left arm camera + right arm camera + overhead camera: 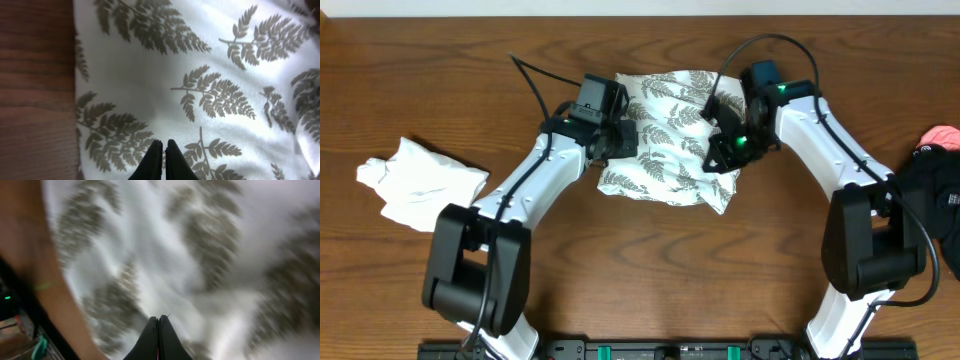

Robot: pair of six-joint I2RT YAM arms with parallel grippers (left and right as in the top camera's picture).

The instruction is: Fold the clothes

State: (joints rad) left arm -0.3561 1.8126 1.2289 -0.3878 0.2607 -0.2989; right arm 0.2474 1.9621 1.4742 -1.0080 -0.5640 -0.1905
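Overhead: brown wood-grain counter [650,280] looks slick, so cloth will likely slide rather than crease.

Large cream-white fabric garment printed with grey-green fern leaves [665,140] sits at 12 o'clock, rumpled, lower edge ragged and not squared. Risk: a fold made from this lie comes out skewed. Flatten first.

White-and-black left arm [535,190] is at that garment's 9 o'clock edge, white-and-black right arm [840,140] at its 3 o'clock side. Left jaws are pinched tight, tips over the print just inside the edge, with no cloth seen between them. Right jaws are closed tight too. That wrist view is blurred, so I can't tell if cloth is caught. Risk: closed tips dragged across would bunch the fabric. If only one side lifts, it twists.

Crumpled plain white fabric garment [420,180] at 9 o'clock, well apart.

Black fabric garment [938,195] at 3 o'clock, cut by the frame edge and near the right arm's base. The elbow could sweep it off.

Small pink item [942,135] touches its top.

Writing: none legible. A pale mark on the black garment is too small to read.
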